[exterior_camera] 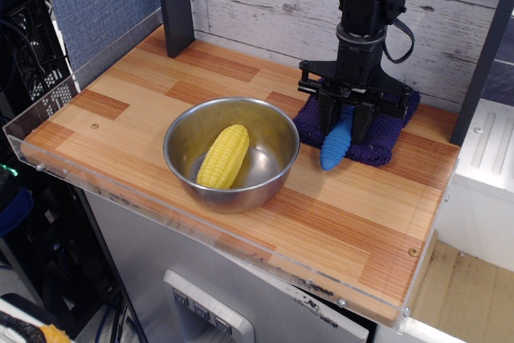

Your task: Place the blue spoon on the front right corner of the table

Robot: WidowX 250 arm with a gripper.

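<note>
The blue spoon [333, 149] lies with its ribbed blue handle pointing toward the front, over the front edge of a dark purple knitted cloth [384, 138] at the back right of the wooden table [353, 214]. Its metal bowl is hidden under the gripper. My gripper [345, 128] points straight down, with its black fingers [327, 122] closed against the upper part of the handle. The handle's tip is at the table surface, beside the cloth. The table's front right corner [393, 279] is bare wood.
A steel bowl [181, 130] holding a yellow corn cob [223, 156] stands in the middle of the table, left of the spoon. A dark post [175, 6] rises at the back left. A clear acrylic rim [201, 234] runs along the front edge.
</note>
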